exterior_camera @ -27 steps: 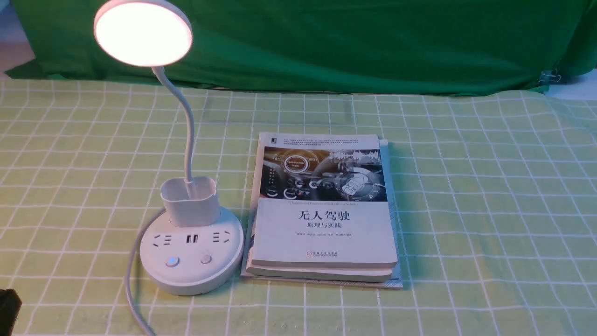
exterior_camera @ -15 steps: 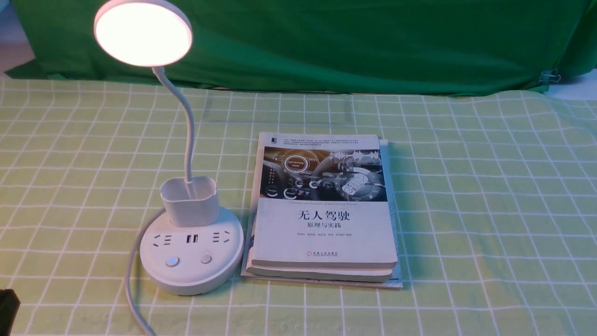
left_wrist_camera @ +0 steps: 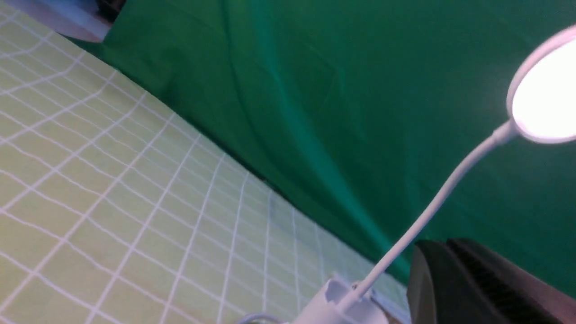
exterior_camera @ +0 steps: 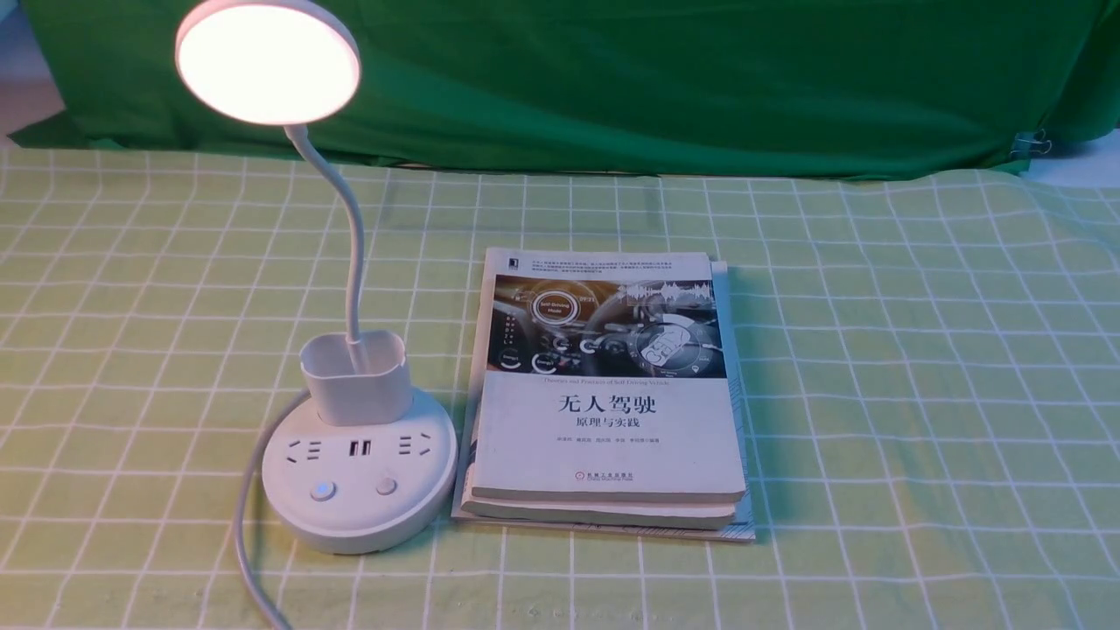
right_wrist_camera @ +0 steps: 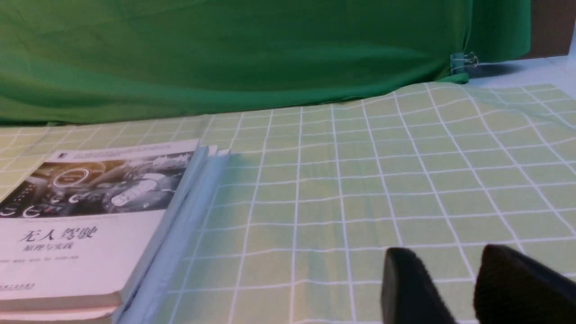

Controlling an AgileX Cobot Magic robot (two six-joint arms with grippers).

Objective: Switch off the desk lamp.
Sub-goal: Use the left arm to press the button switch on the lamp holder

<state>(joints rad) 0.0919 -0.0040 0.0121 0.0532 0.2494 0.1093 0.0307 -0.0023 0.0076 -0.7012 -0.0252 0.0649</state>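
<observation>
While my left gripper [left_wrist_camera: 443, 245] is keeping its fingers together with nothing showing between them, my right gripper [right_wrist_camera: 445, 254] is holding its own slightly parted around only air. Just left of the book stack [exterior_camera: 608, 437], the desk lamp [exterior_camera: 359, 525] is standing upright and glowing, its cable [exterior_camera: 241, 534] trailing farther left of the stack. Behind the stack, a green cloth [exterior_camera: 612, 87] is hanging across, and a metal clip [exterior_camera: 1032, 143] is gripping it well to the stack's right.
</observation>
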